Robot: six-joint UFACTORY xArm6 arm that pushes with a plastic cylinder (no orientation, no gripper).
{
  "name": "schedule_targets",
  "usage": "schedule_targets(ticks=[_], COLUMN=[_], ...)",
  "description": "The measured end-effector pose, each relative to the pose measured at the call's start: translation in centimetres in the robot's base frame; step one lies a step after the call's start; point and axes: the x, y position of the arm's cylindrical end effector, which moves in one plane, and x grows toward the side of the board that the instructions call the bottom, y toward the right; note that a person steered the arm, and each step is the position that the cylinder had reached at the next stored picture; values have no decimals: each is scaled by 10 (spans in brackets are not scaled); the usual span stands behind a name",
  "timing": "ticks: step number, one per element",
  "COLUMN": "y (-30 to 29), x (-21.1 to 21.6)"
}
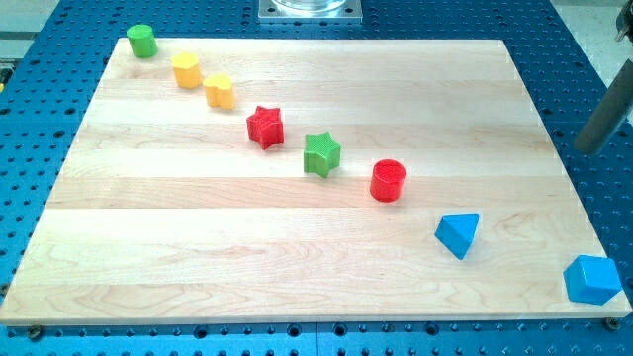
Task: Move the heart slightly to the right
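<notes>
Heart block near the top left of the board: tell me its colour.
Yellow. The heart shows clearly in the camera view, just right of the yellow hexagon-like block.

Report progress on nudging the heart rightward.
Done: nothing that shows. The yellow heart-shaped block sits untouched between the other yellow block and the red star-shaped block. In hand: my tip hangs beyond the wooden board's right edge, far from every block. Left: reach the heart's left side, then push it slightly right.

A pale wooden worktop [297, 257] lay on a blue metal base [40, 158] dotted with holes. Above the worktop's top edge stood a grey metal mount [310, 10].
</notes>
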Motion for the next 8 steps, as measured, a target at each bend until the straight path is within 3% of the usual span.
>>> schedule_targets(ticks=[2, 5, 7, 8], y=[-7, -171, -277, -359], x=[0, -2, -83, -115])
